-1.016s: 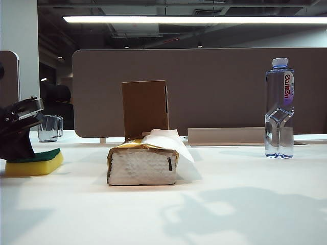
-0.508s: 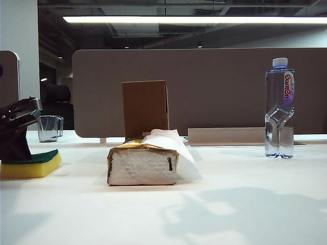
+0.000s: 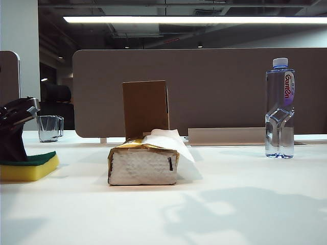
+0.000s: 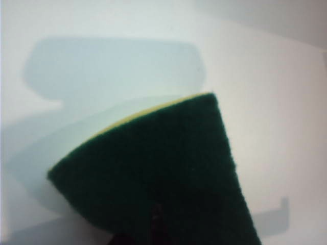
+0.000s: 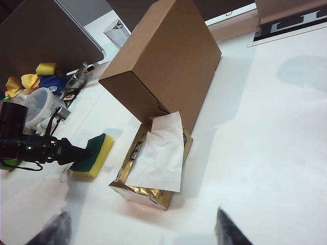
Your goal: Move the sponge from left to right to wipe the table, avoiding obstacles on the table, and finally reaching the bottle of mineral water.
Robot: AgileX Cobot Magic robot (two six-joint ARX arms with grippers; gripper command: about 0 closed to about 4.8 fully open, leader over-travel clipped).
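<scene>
Comparing with a second ago, you will note the sponge [image 3: 29, 166] has slid slightly left, still flat on the table [image 3: 230, 204] at the far left of the frame. Judge this as contact made; the rightward wipe has not begun. The left gripper [image 3: 14, 133] is pinched tight on the sponge's green face. The right gripper [image 5: 140, 229] stands spread wide, empty. Ahead lie the tissue pack [image 3: 144, 162], the cardboard box [image 3: 145, 108] and, far right, the bottle of mineral water [image 3: 279, 109].
</scene>
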